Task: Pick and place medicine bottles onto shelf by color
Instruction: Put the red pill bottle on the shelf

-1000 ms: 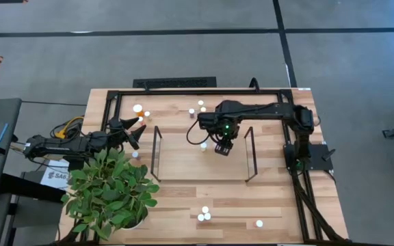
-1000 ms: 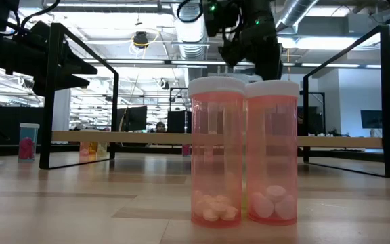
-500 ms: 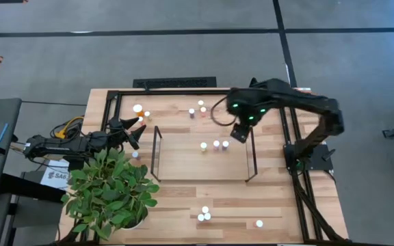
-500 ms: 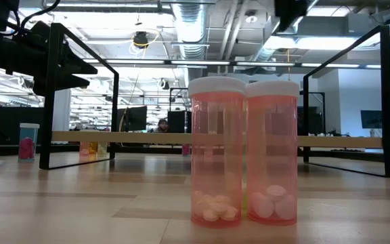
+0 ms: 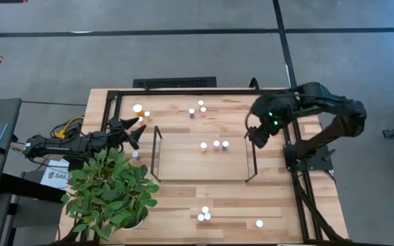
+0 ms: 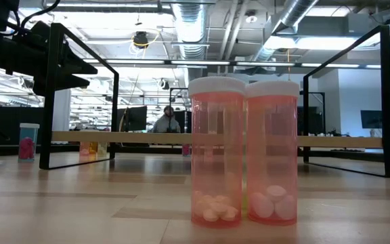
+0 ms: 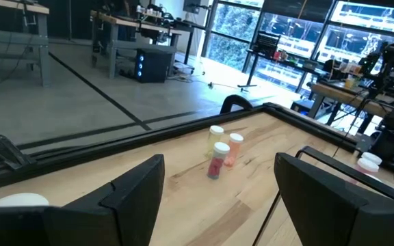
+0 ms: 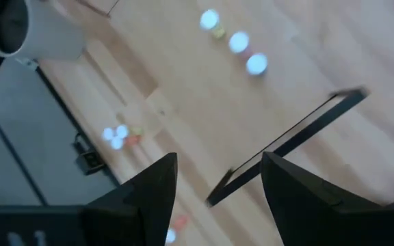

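— Light wood runs across the whole counter, with the shelf in its middle between two black wire ends. Where do the bottles stand?

— Three bottles on the shelf in a short row. A cluster behind the shelf sits near the far rail, a larger bottle stands at the far left, a trio near the front edge waits closest to the low camera, and a lone bottle stands to their right.

— Which end effector is nearer what is left to sort?

— The right end effector hangs just outside the shelf's right wire end, fingers spread with nothing between them. From it, the far cluster lies back and to its left, and the lone front bottle lies toward the front edge. The left end effector rests by the plant, released and empty; the larger bottle lies just beyond it.

— And the bottles' axes?

— All stand upright, caps up; the low view shows two orange bottles side by side and touching, pills at the bottom. I'd judge a grasp must come from the side or from above. The touching pair may need care so one does not tip the other.

— The colours of the far ones?

— Yellow, orange and red, under white caps.
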`<move>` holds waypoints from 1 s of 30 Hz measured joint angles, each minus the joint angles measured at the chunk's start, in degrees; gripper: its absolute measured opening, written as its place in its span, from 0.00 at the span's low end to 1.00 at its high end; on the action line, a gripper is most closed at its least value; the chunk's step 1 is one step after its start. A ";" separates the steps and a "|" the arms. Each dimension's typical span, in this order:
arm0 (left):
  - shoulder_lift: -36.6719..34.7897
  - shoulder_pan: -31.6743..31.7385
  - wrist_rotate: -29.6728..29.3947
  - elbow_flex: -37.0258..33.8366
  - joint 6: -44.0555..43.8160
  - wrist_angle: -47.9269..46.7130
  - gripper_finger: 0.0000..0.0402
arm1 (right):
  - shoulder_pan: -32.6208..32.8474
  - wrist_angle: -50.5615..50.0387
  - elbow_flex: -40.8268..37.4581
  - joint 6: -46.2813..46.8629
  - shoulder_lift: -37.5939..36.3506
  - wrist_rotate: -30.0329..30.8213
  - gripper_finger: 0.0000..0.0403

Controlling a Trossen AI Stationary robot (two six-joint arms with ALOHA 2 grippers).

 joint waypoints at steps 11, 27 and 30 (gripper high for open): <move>0.00 -0.01 0.00 0.01 0.00 -0.01 0.66 | 18.21 -0.07 -0.05 15.19 1.53 -0.23 0.58; 0.02 0.00 -0.02 0.00 0.00 0.00 0.66 | 45.25 -0.04 -0.11 22.72 7.96 0.43 0.58; 0.00 -0.01 0.00 -0.01 0.00 -0.01 0.66 | 47.73 0.00 -0.09 24.59 9.51 3.19 0.58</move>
